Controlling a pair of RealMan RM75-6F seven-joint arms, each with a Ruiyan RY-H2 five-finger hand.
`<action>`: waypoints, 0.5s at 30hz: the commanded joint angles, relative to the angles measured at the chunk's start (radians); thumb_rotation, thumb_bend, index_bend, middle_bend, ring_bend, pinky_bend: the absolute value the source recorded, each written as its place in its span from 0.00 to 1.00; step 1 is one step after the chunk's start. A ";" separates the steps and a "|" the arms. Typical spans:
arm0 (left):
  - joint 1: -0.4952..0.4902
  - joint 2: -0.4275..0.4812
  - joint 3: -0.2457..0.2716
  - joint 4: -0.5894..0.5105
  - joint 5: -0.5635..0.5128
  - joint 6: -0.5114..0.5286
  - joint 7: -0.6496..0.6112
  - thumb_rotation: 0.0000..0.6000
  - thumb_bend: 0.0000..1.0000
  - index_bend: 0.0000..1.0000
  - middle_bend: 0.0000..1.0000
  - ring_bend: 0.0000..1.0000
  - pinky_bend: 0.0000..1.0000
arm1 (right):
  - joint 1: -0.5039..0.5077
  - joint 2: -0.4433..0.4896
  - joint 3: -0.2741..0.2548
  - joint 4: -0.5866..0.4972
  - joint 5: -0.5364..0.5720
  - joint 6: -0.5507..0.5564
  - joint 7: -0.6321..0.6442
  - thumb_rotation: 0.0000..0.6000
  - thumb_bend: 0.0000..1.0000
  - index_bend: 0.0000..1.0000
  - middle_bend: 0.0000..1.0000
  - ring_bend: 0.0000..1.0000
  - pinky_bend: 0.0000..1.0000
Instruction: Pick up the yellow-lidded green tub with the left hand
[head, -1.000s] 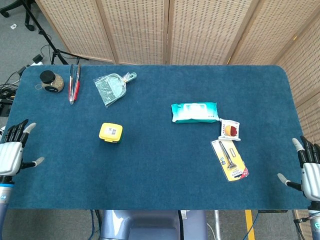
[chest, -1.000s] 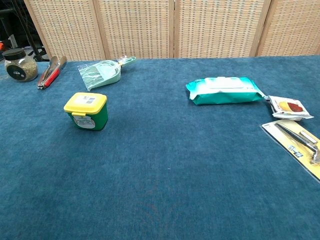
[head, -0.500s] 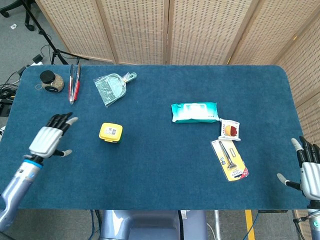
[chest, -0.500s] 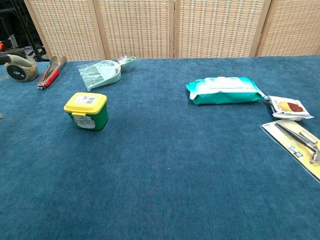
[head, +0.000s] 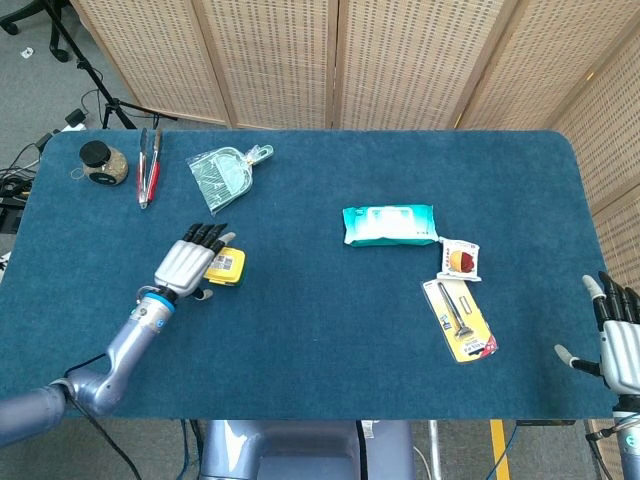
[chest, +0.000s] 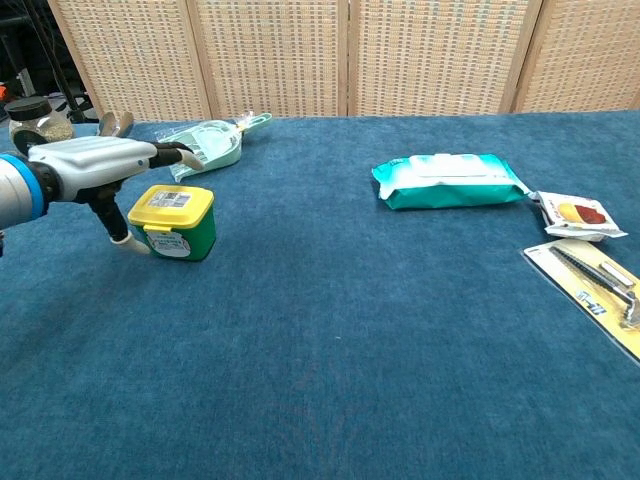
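Observation:
The green tub with a yellow lid (head: 227, 268) (chest: 175, 222) stands upright on the blue table, left of centre. My left hand (head: 186, 264) (chest: 98, 160) hovers just left of and above it, fingers spread and stretched over the lid's left edge, thumb hanging down beside the tub's wall. It holds nothing. Whether the fingers touch the lid is unclear. My right hand (head: 620, 340) rests open at the table's right front corner, far from the tub, and is absent from the chest view.
A mint dustpan (head: 225, 175) (chest: 203, 147), red tongs (head: 148, 166) and a dark-lidded jar (head: 102, 164) lie behind the tub. A wipes pack (head: 390, 225) (chest: 450, 180), a snack packet (head: 460, 260) and a carded tool (head: 460, 318) sit to the right.
My left hand has swept from the table's left edge rightward to the tub and now reaches over its lid. The right hand has barely moved. The tub stays put.

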 joint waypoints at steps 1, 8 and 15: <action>-0.021 -0.031 -0.007 0.020 -0.025 0.002 0.023 1.00 0.00 0.00 0.00 0.01 0.05 | 0.001 0.002 0.002 0.001 0.004 -0.003 0.007 1.00 0.00 0.00 0.00 0.00 0.00; -0.021 -0.079 -0.002 0.068 -0.017 0.059 0.020 1.00 0.00 0.43 0.40 0.44 0.38 | 0.002 0.007 0.003 0.001 0.011 -0.012 0.017 1.00 0.00 0.00 0.00 0.00 0.00; -0.009 -0.051 0.018 0.059 0.007 0.079 0.005 1.00 0.03 0.53 0.49 0.52 0.46 | 0.003 0.008 0.002 -0.002 0.014 -0.018 0.020 1.00 0.00 0.00 0.00 0.00 0.00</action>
